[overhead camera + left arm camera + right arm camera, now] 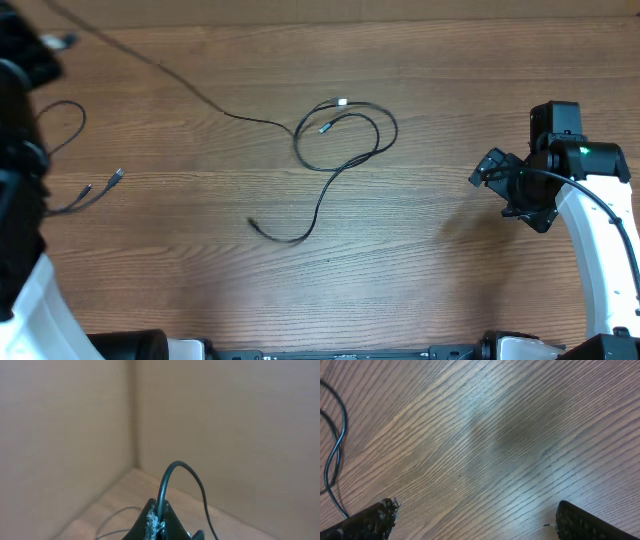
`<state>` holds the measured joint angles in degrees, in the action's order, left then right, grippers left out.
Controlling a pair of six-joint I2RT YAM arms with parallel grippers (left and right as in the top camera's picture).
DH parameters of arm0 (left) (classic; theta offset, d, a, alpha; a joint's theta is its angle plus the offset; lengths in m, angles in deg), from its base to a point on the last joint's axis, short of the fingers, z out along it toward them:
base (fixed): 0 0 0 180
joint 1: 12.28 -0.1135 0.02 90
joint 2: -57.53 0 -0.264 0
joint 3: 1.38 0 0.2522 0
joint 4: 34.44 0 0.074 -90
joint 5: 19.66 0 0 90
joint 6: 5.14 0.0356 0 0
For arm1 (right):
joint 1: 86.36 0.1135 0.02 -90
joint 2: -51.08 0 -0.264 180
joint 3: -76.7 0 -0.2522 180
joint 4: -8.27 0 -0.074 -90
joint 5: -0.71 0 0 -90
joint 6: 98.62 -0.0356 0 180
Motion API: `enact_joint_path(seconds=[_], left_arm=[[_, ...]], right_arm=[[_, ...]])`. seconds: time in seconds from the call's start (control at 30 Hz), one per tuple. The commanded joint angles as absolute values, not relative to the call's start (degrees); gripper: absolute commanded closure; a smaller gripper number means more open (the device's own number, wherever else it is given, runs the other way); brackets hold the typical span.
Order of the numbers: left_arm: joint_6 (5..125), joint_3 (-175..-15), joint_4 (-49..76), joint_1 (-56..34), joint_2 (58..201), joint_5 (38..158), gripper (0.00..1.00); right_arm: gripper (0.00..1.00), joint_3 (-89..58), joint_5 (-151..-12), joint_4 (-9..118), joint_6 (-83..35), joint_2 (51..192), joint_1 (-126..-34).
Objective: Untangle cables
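The left hand is pinched shut on a thin black cable that arches up out of its grip, and the right hand hangs wide open above the counter, holding nothing. The looped cable lies in the middle of the counter, well apart from the right hand. I think the left should pull slowly away from the loop, so the crossing opens and does not tighten.

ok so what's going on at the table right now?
Cable untangling, partway. The left gripper is shut on one thin black cable at the far-left corner. A loose loop of cable lies mid-table, with two plug ends at the left. The right gripper is open and empty over the table beside that loop.
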<state>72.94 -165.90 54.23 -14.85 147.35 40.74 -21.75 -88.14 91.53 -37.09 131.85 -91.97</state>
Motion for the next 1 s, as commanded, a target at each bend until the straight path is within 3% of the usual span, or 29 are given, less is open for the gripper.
enact_joint_path(seconds=[0.0,0.43,0.7,0.97], left_arm=[[67.9,-166.1,53.8,-21.2,148.5,40.5,0.96],[61.4,-166.1,57.5,-30.7,161.1,41.5,0.96],[66.8,-166.1,64.0,-28.4,169.0,72.4,0.96],[71.2,-166.1,67.4,-20.6,177.3,80.8,0.94]], right_arm=[[0.00,-20.5,-88.1,90.9,-37.0,130.6,-92.1],[0.00,-20.5,-88.1,90.7,-37.0,130.6,-92.1],[0.00,-20.5,-88.1,90.5,-37.0,130.6,-92.1],[0.00,-20.5,-88.1,90.9,-37.0,130.6,-92.1]])
